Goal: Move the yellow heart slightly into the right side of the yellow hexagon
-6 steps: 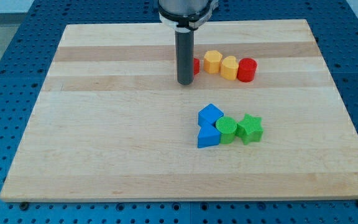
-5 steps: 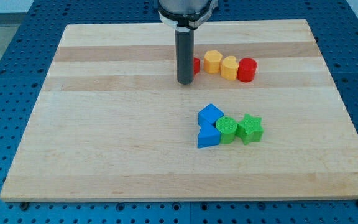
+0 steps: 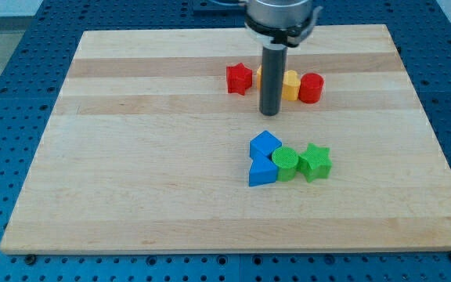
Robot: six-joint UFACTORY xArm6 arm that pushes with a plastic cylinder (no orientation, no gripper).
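My tip (image 3: 271, 112) rests on the board just below the row of blocks at the view's top. The rod hides most of the yellow hexagon; only a sliver shows at its left (image 3: 259, 76). The yellow heart (image 3: 290, 85) peeks out right of the rod, touching the red cylinder (image 3: 311, 88) on its right. The red star (image 3: 239, 78) sits left of the rod, now fully in view.
A blue cube (image 3: 265, 146), a blue triangle (image 3: 261, 171), a green cylinder (image 3: 286, 163) and a green star (image 3: 315, 161) cluster below my tip, near the middle right of the wooden board (image 3: 131, 157).
My tip has moved to the view's right and slightly down, from in front of the red star to in front of the yellow hexagon. No block has visibly moved.
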